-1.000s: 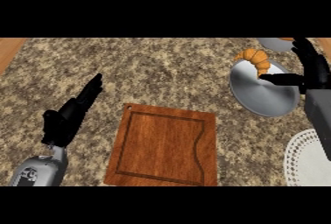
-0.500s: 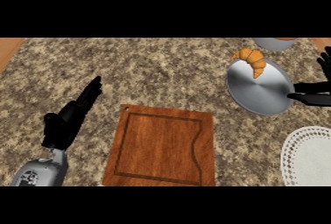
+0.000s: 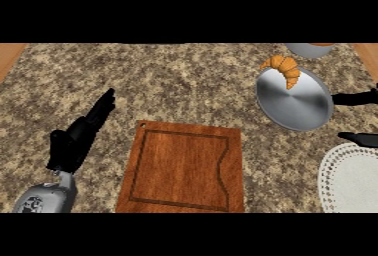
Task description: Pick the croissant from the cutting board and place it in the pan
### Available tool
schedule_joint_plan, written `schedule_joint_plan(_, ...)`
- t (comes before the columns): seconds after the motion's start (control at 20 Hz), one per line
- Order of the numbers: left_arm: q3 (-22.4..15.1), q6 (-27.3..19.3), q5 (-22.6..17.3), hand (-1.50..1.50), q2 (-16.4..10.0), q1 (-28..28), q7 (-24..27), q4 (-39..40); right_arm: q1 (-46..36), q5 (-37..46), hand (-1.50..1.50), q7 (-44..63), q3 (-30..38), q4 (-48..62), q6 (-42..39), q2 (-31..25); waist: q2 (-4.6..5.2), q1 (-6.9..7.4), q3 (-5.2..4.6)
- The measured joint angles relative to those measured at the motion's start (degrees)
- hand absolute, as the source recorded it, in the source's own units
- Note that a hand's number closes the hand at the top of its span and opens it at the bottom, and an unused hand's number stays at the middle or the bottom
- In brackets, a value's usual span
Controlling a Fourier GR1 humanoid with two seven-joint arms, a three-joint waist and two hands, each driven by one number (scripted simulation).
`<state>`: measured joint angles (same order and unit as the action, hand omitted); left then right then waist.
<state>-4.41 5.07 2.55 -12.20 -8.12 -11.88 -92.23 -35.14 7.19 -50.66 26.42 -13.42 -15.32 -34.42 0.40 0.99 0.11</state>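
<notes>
The board [image 3: 184, 170] at lower centre is bare, its load already delivered. At left, the left hand [image 3: 77, 140] rests with its fingers straight and together, holding nothing. At the right edge two fingers of the right hand [image 3: 362, 138] show, held well apart, so I can tell it is spread. It has drawn back rightward since half a second ago. The croissant [image 3: 284, 67] lies at the far rim of the pan [image 3: 295, 102], upper right, as before.
</notes>
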Motion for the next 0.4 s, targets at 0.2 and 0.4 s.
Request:
schedule_joint_plan(0.2,0.76,0.44,0.16,0.0,0.13,0.58,-0.02,-0.24,3.67,-0.85,-1.5,-0.88,-0.61,-2.34,-0.24,0.81,-0.2,-0.43,-0.04)
schedule_joint_plan(0.4,1.41,0.99,0.48,0.0,-0.01,2.46,1.33,-0.77,7.98,-1.47,-1.5,-2.43,-1.31,-4.74,0.41,2.05,-0.29,-0.62,-0.06)
